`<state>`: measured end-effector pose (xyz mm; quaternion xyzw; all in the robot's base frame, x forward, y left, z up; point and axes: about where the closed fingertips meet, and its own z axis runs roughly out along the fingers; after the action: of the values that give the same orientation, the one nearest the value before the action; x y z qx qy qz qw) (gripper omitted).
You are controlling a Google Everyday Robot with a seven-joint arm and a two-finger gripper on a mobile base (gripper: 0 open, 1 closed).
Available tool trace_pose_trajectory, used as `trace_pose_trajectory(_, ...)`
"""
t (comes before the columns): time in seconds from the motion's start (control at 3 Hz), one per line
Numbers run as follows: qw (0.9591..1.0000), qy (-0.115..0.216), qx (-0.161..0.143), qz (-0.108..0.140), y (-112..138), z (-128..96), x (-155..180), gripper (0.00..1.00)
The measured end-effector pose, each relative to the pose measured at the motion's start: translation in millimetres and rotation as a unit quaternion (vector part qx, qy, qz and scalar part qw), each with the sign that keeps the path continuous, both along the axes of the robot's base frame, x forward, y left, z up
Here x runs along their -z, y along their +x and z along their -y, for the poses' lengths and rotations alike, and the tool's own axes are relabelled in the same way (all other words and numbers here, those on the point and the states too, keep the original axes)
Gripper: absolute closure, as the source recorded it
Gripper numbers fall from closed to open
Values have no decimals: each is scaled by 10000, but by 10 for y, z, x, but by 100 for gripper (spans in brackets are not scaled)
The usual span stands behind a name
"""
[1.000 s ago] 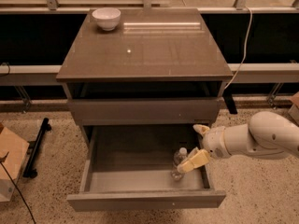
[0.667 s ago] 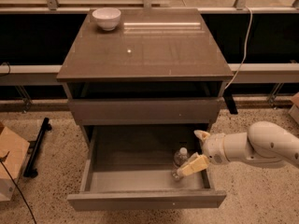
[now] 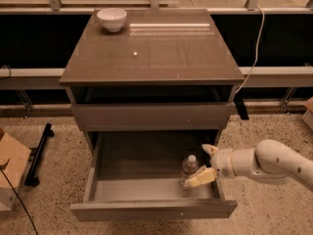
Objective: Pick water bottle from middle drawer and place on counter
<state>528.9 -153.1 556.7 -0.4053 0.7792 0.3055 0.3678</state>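
The water bottle, small and clear with a white cap, stands upright inside the pulled-out middle drawer, near its right front corner. My gripper reaches in from the right at the end of a white arm. It is open, with one pale finger behind and right of the bottle and the other finger low in front of the bottle's base. The jaws sit close beside the bottle, not closed on it. The counter is the glossy brown top above.
A white bowl sits at the counter's back left corner. A closed drawer front lies above the open drawer. A cardboard box and a black stand are on the floor at left. A cable hangs at right.
My gripper and arm have dropped lower and come a little forward, so the fingers now sit around the bottle's lower part. The bottle has not moved.
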Motion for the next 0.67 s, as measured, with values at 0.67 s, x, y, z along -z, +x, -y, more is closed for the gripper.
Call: trace_pose_trajectory(0.67,9989,382,247,-75,336,88,472,0)
